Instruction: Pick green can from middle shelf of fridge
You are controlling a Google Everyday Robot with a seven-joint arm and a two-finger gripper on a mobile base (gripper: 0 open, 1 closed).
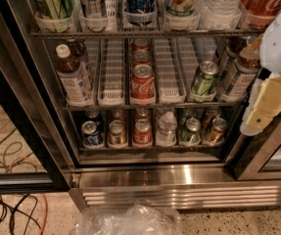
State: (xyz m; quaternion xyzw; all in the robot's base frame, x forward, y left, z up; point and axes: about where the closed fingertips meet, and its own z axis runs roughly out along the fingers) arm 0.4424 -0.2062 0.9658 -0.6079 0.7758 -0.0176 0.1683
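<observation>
The green can [203, 78] stands upright in a white lane tray at the right of the middle shelf [150, 105] of the fridge [179, 177]. It has a silver top and a pull tab. Red cola cans [143, 82] fill the centre lane, and white-capped brown bottles [72, 75] stand at the left and right ends. My gripper [266, 106], white and pale yellow, hangs at the right edge of the view in front of the open fridge. It is right of the green can, a little lower, and apart from it.
The top rack holds tall cans and bottles in clear cups [140, 18]. The bottom rack holds small cans [142, 131]. A black door frame [17, 111] runs down the left. Cables [8, 209] lie on the floor, and a crumpled clear plastic bag [130, 222] is below the grille.
</observation>
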